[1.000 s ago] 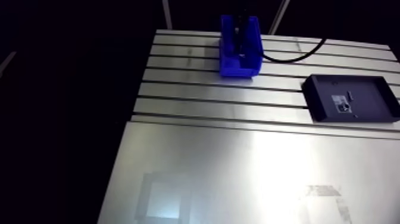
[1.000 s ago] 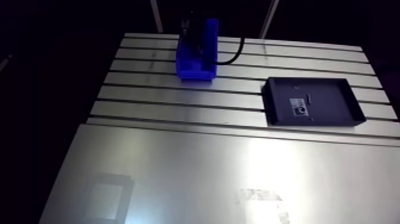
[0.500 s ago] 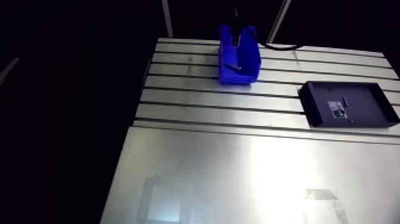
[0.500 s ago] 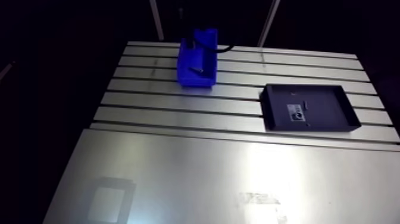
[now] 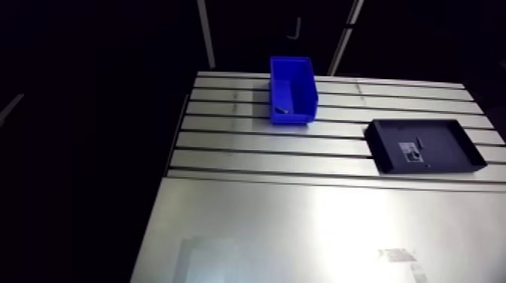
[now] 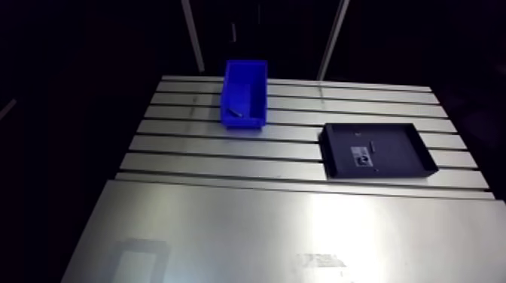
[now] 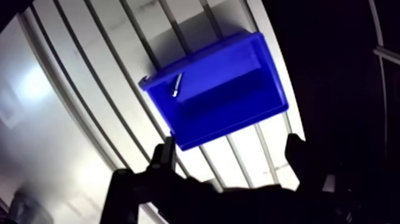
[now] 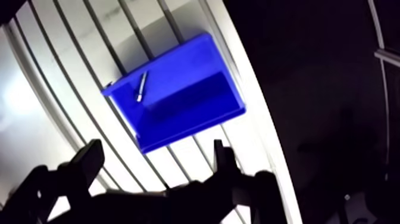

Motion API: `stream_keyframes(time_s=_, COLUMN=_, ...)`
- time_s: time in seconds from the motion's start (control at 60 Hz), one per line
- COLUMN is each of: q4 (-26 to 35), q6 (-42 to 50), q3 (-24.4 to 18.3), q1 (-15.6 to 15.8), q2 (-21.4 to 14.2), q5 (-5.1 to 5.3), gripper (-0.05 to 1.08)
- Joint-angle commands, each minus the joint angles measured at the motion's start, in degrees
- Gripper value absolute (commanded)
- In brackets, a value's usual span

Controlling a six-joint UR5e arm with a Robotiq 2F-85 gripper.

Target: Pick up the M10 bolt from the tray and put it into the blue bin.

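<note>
M10 bolt [image 7: 177, 85]: lies inside the blue bin [image 7: 232, 77], on its floor, tucked close to one corner. One end points toward that corner's rim.

Wrist view: gripper [image 7: 229, 148] hangs above the bin. Both fingers [image 7: 165, 156] spread wide apart, nothing between them. Bolt is ahead of the gripper, at the bin's far side from the fingertips, well apart from both and touching neither.

Arm view: bin stands on the slotted table [image 5: 301, 218], its long side running across the slots. Black tray [image 5: 444, 139] sits on the same table, well apart from the bin. A small pale patch shows on the tray floor; too small to tell what it is.

Count: one bolt, one blue bin, one black tray, two fingers.
</note>
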Motion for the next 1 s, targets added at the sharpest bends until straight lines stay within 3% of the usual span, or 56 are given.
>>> stream_keyframes(time_s=0.017, q4=7.0, q6=32.1, q3=-3.4, q1=-1.0, q2=-5.6, q5=-0.01, gripper=0.01)
stream_keyframes(time_s=0.167, q4=9.6, q6=49.5, q3=-3.1, q1=-1.9, q2=-7.7, q5=-0.3, gripper=0.01)
stream_keyframes(time_s=0.35, q4=14.5, q6=62.1, q3=-2.8, q1=-3.1, q2=-9.4, q5=-0.3, gripper=0.01)
stream_keyframes(time_s=0.567, q4=15.6, q6=64.7, q3=-1.5, q1=-3.4, q2=-14.1, q5=-0.04, gripper=0.01)
stream_keyframes(time_s=0.667, q4=15.3, q6=65.6, q3=-0.9, q1=-3.8, q2=-14.9, q5=-0.47, gripper=0.01)
stream_keyframes(time_s=1.0, q4=15.6, q6=65.1, q3=-2.0, q1=-5.6, q2=-15.9, q5=-0.3, gripper=0.01)
